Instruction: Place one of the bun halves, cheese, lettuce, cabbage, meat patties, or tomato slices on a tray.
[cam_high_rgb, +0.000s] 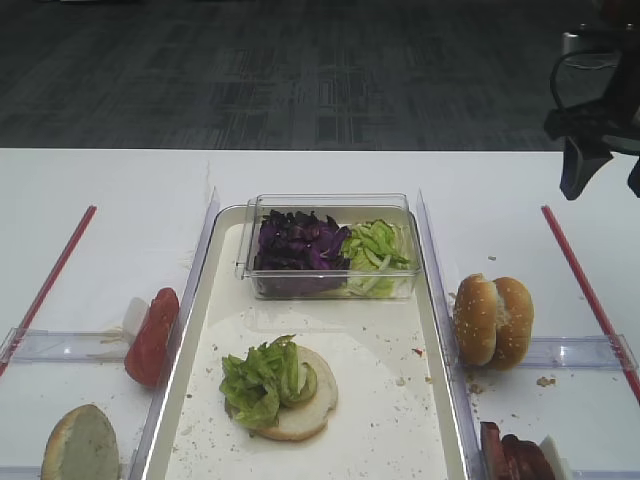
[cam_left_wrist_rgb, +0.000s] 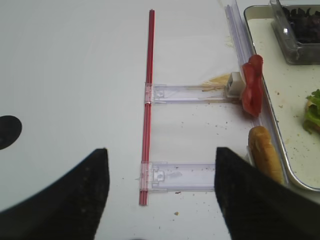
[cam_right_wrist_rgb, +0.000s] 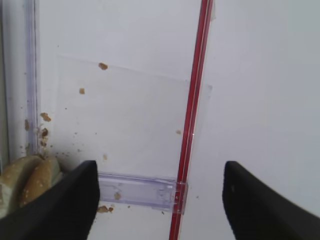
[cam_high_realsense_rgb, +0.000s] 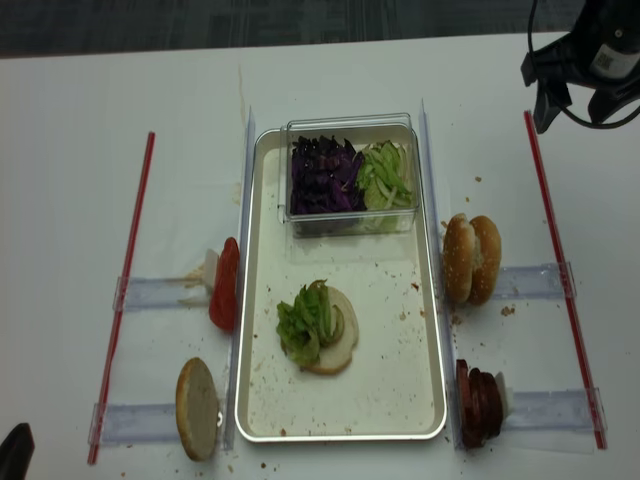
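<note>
Tray: in the exterior high view it lies in the middle of the white surface, cream-white, crumbs scattered on its floor.
Bun half on tray: cut face up in the near part of the tray, a clump of lettuce lying on its left side.
Clear box: sits in the far end of the tray, purple cabbage on its left, more green shreds on its right.
Other food: two bun halves on edge right of the tray, meat patties at the near right, tomato slices left of the tray, another bun half at the near left.
Room: dark grey patterned carpet lies beyond the surface's far edge.
Right pincer: hangs above the far right of the surface, well apart from the food.

Right wrist view: the black fingers stand wide apart with nothing between them; below are white surface, a red strip, a clear plastic rail and crumbs, and the seeded buns show at the lower left.

Left wrist view: the left pincer is spread wide and holds nothing; under it are another red strip, two clear rails, the tomato slices and a bun on edge against the tray's rim.

Realsense high view: the same layout from above, with the right pincer over the far right corner and only a dark tip of the left arm at the near left corner.
</note>
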